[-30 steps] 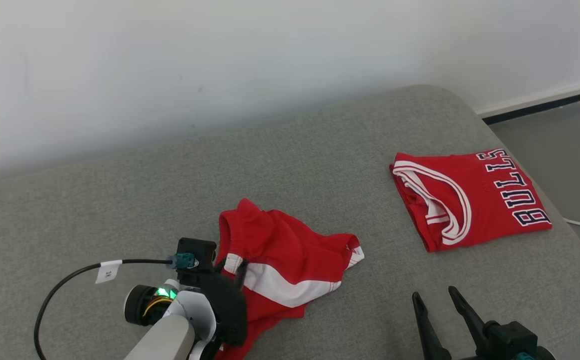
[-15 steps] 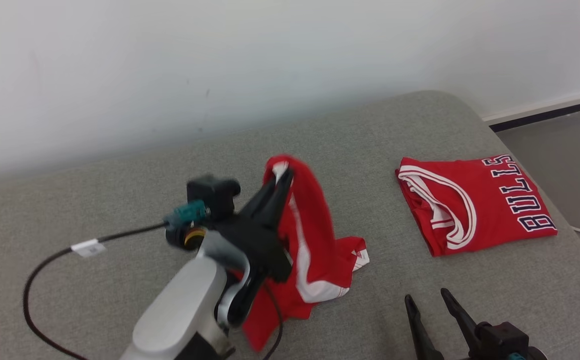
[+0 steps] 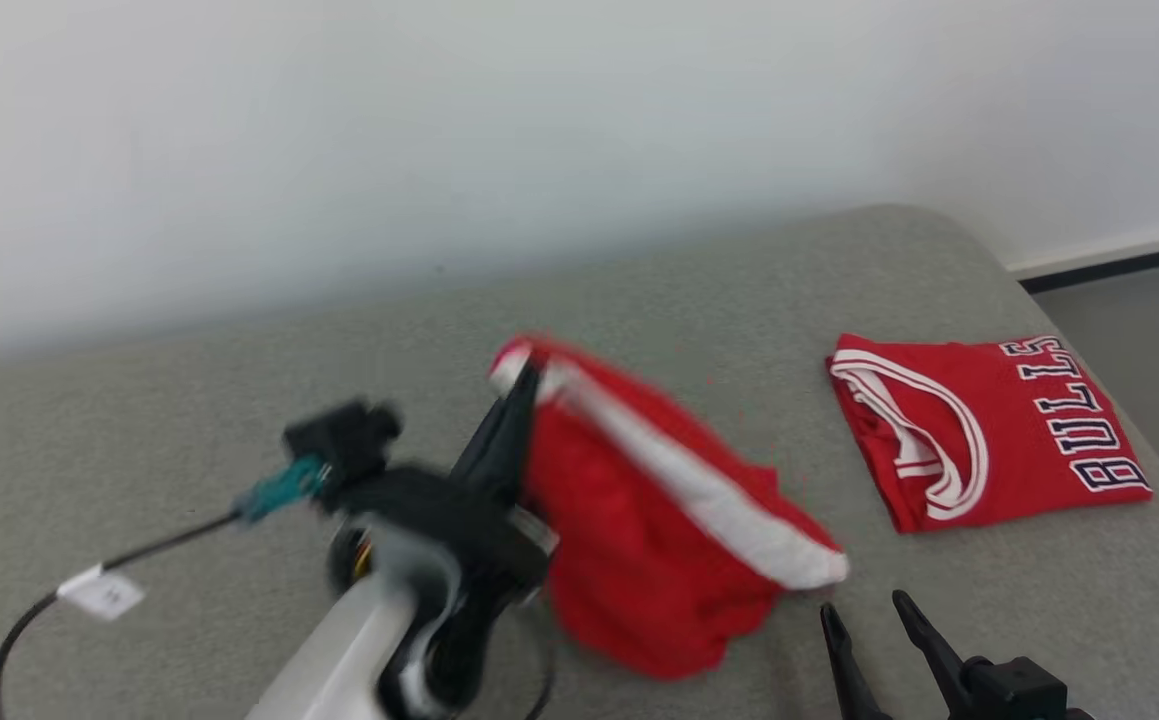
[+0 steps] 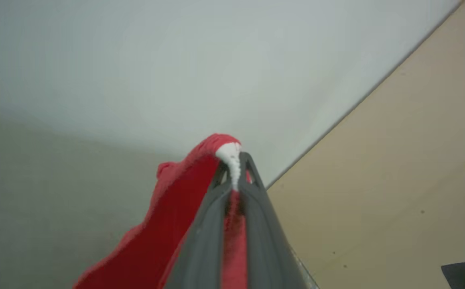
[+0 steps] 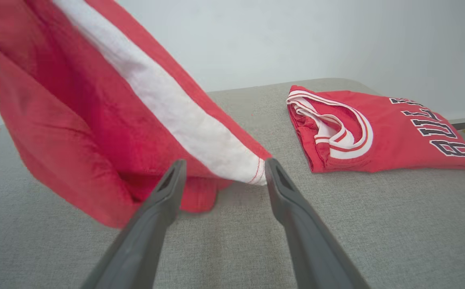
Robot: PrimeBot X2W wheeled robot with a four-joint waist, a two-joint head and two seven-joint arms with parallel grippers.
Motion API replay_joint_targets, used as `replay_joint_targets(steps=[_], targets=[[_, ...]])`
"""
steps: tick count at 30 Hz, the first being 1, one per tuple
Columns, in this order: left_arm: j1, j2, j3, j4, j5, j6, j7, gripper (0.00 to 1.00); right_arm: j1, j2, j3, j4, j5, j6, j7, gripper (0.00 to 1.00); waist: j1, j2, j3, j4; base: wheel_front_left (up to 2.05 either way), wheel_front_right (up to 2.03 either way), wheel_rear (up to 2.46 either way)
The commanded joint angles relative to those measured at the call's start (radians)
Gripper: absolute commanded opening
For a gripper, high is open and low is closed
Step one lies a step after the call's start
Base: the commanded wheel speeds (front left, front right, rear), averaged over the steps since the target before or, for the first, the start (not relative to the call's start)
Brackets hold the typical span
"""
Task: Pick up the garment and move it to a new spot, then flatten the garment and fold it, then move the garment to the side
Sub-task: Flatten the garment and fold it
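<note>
Grey upholstered surface (image 3: 639, 290) below a pale wall. Your left gripper (image 3: 524, 378), jaws closed, pinches the garment (image 3: 659, 540) by a white-trimmed edge and holds it raised over the middle of the surface. The cloth hangs limp, so judge it light, soft and prone to swing and bunch. Take it at hems or corners, not mid-panel. Its long axis, marked by the white stripe, runs from 11 o'clock down to 4 o'clock. The free corner ends just beside your right gripper (image 3: 867, 608), which stands wide open and empty. A folded jersey (image 3: 989, 430) lies at 3 o'clock.
</note>
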Motion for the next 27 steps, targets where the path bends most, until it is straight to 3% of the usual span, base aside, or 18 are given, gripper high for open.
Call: replay_joint_targets(steps=[1,7,13,14,15,21,27], targets=[[0.043,0.026,0.0,0.017,-0.011,0.008,0.013,0.0,0.003,0.002,0.002,-0.003,0.009,-0.002,0.0,1.0,0.0,0.0,-0.006,0.04,0.0,0.0,0.0],[0.225,0.125,0.032,0.102,-0.064,0.054,0.049,0.0,0.01,0.0,0.001,-0.008,0.008,-0.002,0.004,1.0,0.0,0.0,-0.006,0.098,0.0,0.0,0.0],[0.28,0.153,0.042,0.158,-0.088,0.037,0.05,0.0,0.007,0.001,0.006,-0.014,0.005,-0.002,0.011,1.0,0.0,0.0,-0.006,0.11,0.0,0.0,0.0],[0.282,0.156,0.042,0.166,-0.086,0.031,0.046,0.76,0.007,0.001,0.007,-0.015,0.005,-0.002,0.011,1.0,0.0,0.0,-0.006,0.11,0.0,0.0,0.0],[0.281,0.161,0.04,0.173,-0.075,0.024,0.038,1.0,0.006,0.0,0.008,-0.016,0.005,-0.002,0.013,1.0,0.0,0.0,-0.006,0.109,0.0,0.0,0.0],[0.298,0.18,0.039,0.199,-0.02,0.002,-0.05,1.0,0.001,-0.011,-0.003,-0.023,0.002,-0.002,0.016,1.0,0.0,0.0,-0.01,0.101,0.0,0.0,0.0],[0.339,0.237,0.038,0.157,0.145,0.003,-0.139,1.0,0.01,-0.015,-0.036,-0.038,-0.012,-0.002,0.014,1.0,0.0,0.0,-0.026,0.111,0.0,0.0,0.0]])
